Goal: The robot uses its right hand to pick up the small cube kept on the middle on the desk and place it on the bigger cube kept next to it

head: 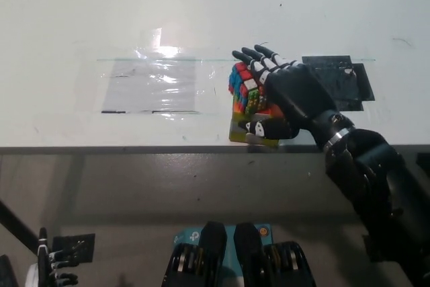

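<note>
1. The right hand lies over the cubes near the front edge of the tabletop, its arm coming in from the lower right.
2. Its fingers lie nearly straight over the top of the small cube, with the thumb low at the front; the hand is open and not clasping the small cube.
3. The small cube shows red, blue, white and orange tiles left of the palm; the hand hides much of it.
4. The big cube sits under and in front of the small one; a yellow and orange strip of it shows at the tabletop's edge.
5. Whether the small cube rests on the big cube or is held just clear of it cannot be told.
6. A clear plastic sheet lies flat on the tabletop left of the cubes, its right edge close to them.
7. A dark patch lies on the tabletop right of the hand, partly covered by it.
8. The left hand rests at the lower left, below the tabletop; its finger state cannot be told.
</note>
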Available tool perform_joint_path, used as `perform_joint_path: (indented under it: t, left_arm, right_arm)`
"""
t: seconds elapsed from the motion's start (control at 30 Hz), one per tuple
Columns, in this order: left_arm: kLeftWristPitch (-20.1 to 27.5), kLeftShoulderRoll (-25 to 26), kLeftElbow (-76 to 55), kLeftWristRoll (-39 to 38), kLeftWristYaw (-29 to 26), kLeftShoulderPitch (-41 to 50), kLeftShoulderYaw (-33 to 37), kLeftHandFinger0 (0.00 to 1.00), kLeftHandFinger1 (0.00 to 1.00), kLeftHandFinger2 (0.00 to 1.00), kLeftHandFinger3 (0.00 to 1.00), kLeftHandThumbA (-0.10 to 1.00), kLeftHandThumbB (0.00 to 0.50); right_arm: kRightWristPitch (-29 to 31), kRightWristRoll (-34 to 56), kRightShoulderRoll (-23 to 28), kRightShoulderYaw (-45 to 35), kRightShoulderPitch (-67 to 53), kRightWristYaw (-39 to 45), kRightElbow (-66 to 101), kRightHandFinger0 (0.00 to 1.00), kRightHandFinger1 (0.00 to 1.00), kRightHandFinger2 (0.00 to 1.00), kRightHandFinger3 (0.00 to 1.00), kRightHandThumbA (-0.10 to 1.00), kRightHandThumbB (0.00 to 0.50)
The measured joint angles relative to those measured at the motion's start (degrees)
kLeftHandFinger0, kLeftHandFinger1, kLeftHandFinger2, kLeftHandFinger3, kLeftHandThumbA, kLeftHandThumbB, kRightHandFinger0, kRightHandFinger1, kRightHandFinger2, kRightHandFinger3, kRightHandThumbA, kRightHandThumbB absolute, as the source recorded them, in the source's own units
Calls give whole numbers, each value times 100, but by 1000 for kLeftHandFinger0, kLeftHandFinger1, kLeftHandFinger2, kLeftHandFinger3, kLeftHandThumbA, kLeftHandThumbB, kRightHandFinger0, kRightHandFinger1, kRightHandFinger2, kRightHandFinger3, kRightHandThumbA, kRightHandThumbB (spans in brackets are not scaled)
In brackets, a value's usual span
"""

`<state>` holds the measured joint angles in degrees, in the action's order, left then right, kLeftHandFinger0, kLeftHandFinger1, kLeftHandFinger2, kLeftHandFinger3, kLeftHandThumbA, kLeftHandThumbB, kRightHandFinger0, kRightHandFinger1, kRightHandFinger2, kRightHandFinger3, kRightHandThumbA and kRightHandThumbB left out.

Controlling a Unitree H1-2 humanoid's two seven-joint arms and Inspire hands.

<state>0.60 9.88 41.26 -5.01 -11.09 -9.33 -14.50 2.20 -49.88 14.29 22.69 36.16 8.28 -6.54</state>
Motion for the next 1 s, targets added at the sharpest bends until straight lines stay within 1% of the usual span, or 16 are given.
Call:
perform_joint_path:
  t: [0.03,0.07,0.1,0.17,0.3,0.33,0.4,0.43,0.47,0.57,0.6,0.67,0.8,0.83,0.9,1.0]
  left_arm:
    - [-1,0,0,0,0,0,-1,473,343,408,505,1000,327]
    - [3,0,5,1,1,0,-1,464,321,402,493,1000,328]
    - [11,0,24,-1,2,-2,-2,438,318,413,507,1000,331]
    - [19,0,51,-2,5,5,0,412,315,412,519,1000,323]
    - [18,-1,50,3,3,23,2,368,281,379,496,1000,330]
    - [19,-1,50,2,4,26,1,358,273,377,503,1000,317]
    - [30,-2,52,1,4,46,2,396,288,381,499,1000,315]
    - [36,-3,52,-1,5,62,2,393,283,395,568,1000,311]
    - [43,-5,52,-4,7,83,0,326,233,362,558,1000,318]
    - [60,-17,50,-4,4,154,-4,281,216,347,537,1000,311]
    - [73,-24,52,-3,4,183,-3,216,198,335,524,1000,306]
    - [92,-48,49,-3,2,240,-3,202,205,359,548,1000,320]
    - [144,-114,91,-3,3,323,3,137,159,312,505,1000,325]
    - [151,-125,94,-5,3,331,0,256,233,371,581,1000,300]
    - [155,-160,67,-17,1,346,-25,363,260,374,560,1000,280]
    - [154,-216,44,-55,3,359,-92,375,242,360,530,1000,304]
  right_arm:
    - [1,0,-7,12,-6,1,27,832,1000,1000,1000,805,406]
    - [4,-1,-10,21,-13,0,59,916,1000,1000,1000,804,413]
    - [14,-1,-11,26,-20,-1,78,1000,1000,1000,1000,854,454]
    - [42,-1,-10,30,-44,-3,119,1000,1000,1000,1000,879,499]
    - [41,-15,-9,20,-94,-3,278,1000,1000,1000,1000,957,500]
    - [41,-19,-6,16,-95,-3,316,1000,1000,1000,1000,961,500]
    - [38,-47,14,6,-95,-3,440,1000,1000,1000,1000,948,500]
    - [37,-62,30,-4,-95,-2,494,1000,1000,1000,1000,926,500]
    - [36,-70,51,-13,-95,1,526,1000,1000,1000,1000,941,500]
    - [37,-64,139,-85,-89,36,619,1000,1000,1000,1000,973,500]
    - [38,-64,177,-115,-82,46,633,1000,1000,1000,1000,963,500]
    - [38,-58,246,-174,-75,75,660,1000,1000,1000,1000,971,500]
    - [39,-50,379,-256,-69,135,746,1000,1000,1000,1000,963,500]
    - [40,-49,390,-265,-69,140,776,1000,1000,1000,1000,952,500]
    - [39,-47,406,-277,-75,162,921,1000,1000,1000,1000,950,500]
    - [36,-28,415,-321,-104,209,1341,1000,1000,1000,1000,935,500]
